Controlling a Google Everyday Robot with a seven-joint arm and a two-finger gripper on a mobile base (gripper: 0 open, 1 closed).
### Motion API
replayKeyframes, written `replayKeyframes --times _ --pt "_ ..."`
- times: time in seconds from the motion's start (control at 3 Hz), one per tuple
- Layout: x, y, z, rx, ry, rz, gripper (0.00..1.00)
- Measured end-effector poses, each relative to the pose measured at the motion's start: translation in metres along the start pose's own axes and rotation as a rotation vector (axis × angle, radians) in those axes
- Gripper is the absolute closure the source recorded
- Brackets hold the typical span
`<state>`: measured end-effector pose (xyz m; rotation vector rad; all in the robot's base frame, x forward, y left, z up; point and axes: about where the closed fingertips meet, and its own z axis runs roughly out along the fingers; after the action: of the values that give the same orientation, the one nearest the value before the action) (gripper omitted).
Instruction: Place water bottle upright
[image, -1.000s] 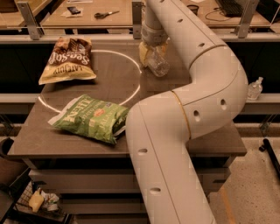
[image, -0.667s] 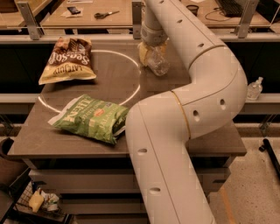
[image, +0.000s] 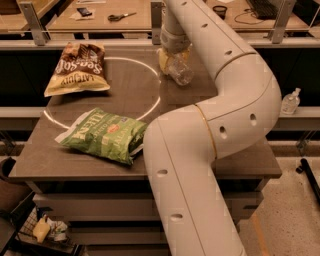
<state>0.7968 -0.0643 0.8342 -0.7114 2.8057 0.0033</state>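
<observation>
The water bottle is clear ribbed plastic. It sticks out tilted from under my wrist, its base pointing to the lower right, at the back of the table. Its cap end is hidden by the gripper. My gripper hangs from the arm that reaches over the table's back edge, and it is closed around the bottle's upper part. The big white arm covers the right half of the table.
A brown chip bag lies at the back left and a green chip bag at the front left. A white circle is marked on the tabletop. A small pump-top bottle stands on a shelf to the right.
</observation>
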Motion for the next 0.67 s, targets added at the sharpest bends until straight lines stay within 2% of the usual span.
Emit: replayKeyframes --times 0.67 --pt "0.007 -0.023 -0.021 0.050 -0.028 0.032 1.00"
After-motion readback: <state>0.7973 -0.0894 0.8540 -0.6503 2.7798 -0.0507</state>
